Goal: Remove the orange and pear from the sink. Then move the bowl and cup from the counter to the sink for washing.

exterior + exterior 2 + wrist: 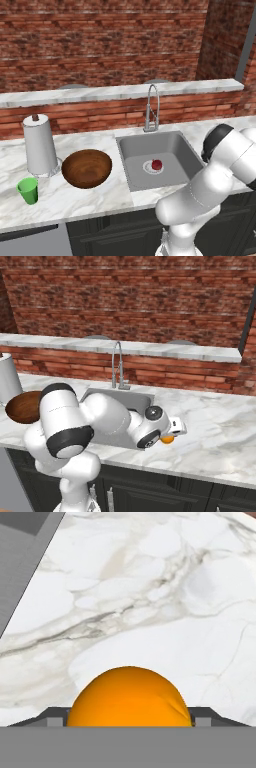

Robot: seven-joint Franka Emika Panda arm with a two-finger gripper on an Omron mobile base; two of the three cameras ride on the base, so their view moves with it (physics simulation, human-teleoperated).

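Marble counter point(150, 587) right of sink point(175, 145), open gripper point(129, 724) around orange point(129, 698), pear point(157, 164) on drain

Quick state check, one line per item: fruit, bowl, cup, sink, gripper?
orange: out of the sink, over the counter right of the basin, between the gripper's fingers; lifted or resting, cannot tell.
pear: in the sink, by the drain.
bowl: upright on the counter, left of the sink.
cup: upright on the counter, left of the bowl.
gripper: jaws wide, orange between them.
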